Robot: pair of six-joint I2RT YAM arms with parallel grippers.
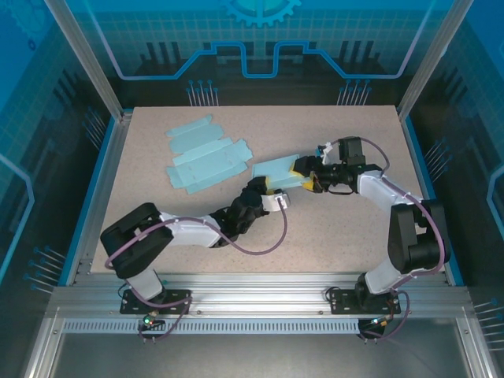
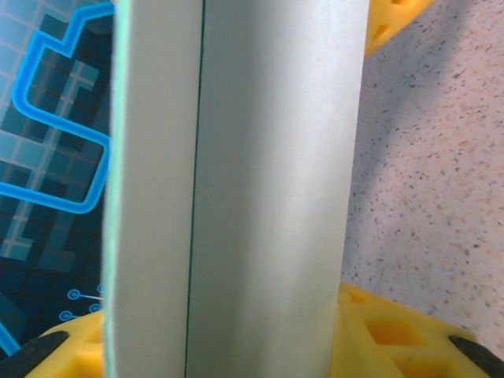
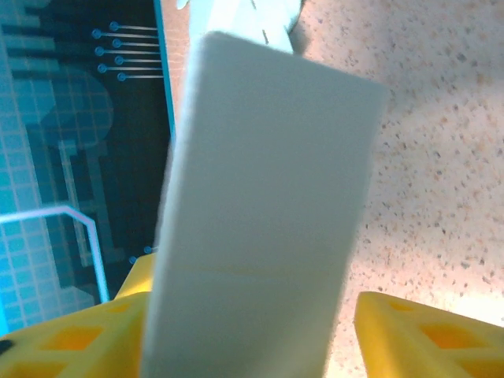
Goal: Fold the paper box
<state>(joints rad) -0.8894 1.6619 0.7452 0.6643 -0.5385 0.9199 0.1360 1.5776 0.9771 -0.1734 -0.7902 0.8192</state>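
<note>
The box [image 1: 277, 170] is being held at the middle of the tabletop [image 1: 339, 236], right of the flat blanks [image 1: 206, 153]. The left gripper [image 1: 270, 187] is clamping its near end, fingers [image 2: 394, 335] pressing both sides. The right gripper [image 1: 303, 176] is standing open around its right end, one finger [image 3: 425, 331] slightly apart from it.

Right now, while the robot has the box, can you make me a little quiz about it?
1. True or false: the left claw and the right claw both meet at the paper box.
2. Pick one: the flat sheets lie A) far left, B) near right.
3. Fill in: the claw fingers are coloured ____.
Key: 1 true; 2 A; 3 yellow.
</note>
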